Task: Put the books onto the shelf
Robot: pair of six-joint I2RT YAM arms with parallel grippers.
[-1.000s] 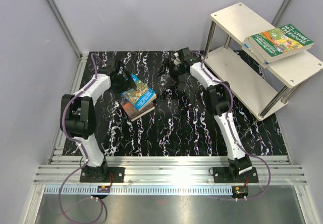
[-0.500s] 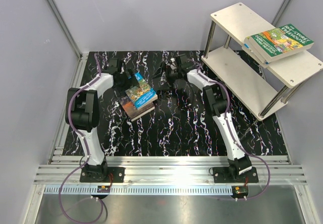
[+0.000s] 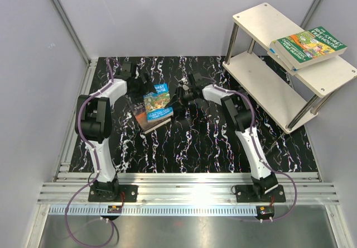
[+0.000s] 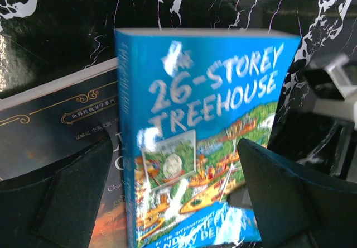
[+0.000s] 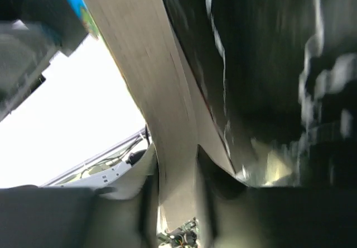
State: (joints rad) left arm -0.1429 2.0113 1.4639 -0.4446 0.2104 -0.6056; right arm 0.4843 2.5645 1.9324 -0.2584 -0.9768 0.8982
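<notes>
Blue book: the blue paperback (image 3: 158,104) (image 4: 206,119) titled "26-Storey Treehouse" lies roughly flat between the two grippers. Its cover faces the left wrist camera, and its lower part is over a dark paperback.

Dark book: the dark paperback (image 3: 146,122) (image 4: 58,117), with thin gilt ornament lines on its cover, lies flat on the black, white-veined tabletop (image 3: 195,142). It is just beside and partly under the blue paperback.

Right claw: the right gripper (image 3: 179,96) (image 5: 175,172) is clamped on the blue paperback. In the right wrist view the pale page block (image 5: 145,63) runs down between the two dark fingers (image 5: 146,203), which press on either side of it.

Left claw: the left gripper (image 3: 145,86) (image 4: 173,147) has its fingers wide apart, one to each side of the blue cover. Whether either finger touches the book cannot be told.

Shelf: the two-tier stand (image 3: 262,80) of pale whitish boards on thin metal posts sits at the far right of the tabletop, well apart from both grippers.

Books on the shelf: a flat stack (image 3: 309,42) lies at the right end of the upper board with a green "Treehouse" cover on top. Blue edges show beneath it, but how many books they make cannot be told.
</notes>
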